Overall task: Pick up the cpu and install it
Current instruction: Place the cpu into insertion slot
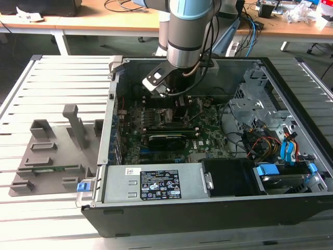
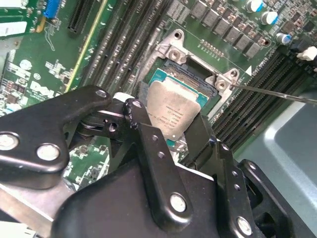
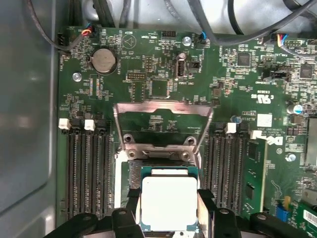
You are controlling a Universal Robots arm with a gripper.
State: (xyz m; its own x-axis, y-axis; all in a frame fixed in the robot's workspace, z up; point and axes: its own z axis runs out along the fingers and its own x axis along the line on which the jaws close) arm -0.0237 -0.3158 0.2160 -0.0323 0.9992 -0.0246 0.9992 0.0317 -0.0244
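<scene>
You work over a slatted metal table (image 1: 57, 78), with wooden desks (image 1: 93, 21) behind it in the exterior view. An open computer case (image 1: 208, 213) lies flat on the slats. Grey holder blocks (image 1: 52, 151) sit just beside it at the exterior view's left. Your arm (image 1: 190, 31) reaches down into the case over the green motherboard (image 1: 138, 148).

In both wrist views your claw (image 3: 169, 210) pinches the cpu (image 3: 169, 196) by two opposite edges. One of its black fingers (image 3: 132, 203) is pressed against each side, and the chip's metal top faces up. The cpu is directly over the socket (image 2: 195, 74). You cannot tell from these views whether it rests in the socket or hangs just above it. In the second wrist view, the far part of the socket shows uncovered past the chip.

Mind the edges. The metal load plate (image 3: 163, 105) stands swung open just beyond the socket. A thin lever (image 2: 277, 91) juts out past one corner of the socket. Dark memory slots (image 3: 86, 168) flank the socket on both sides, near the fingers. The grey case wall (image 3: 25, 124) stands just beside one bank of slots. A coin battery (image 3: 104, 59) lies well apart, beyond the plate.

At the exterior view's right, loose cables (image 1: 260, 140) sit well apart from the arm. The case is open on top, so there is room to move there.
</scene>
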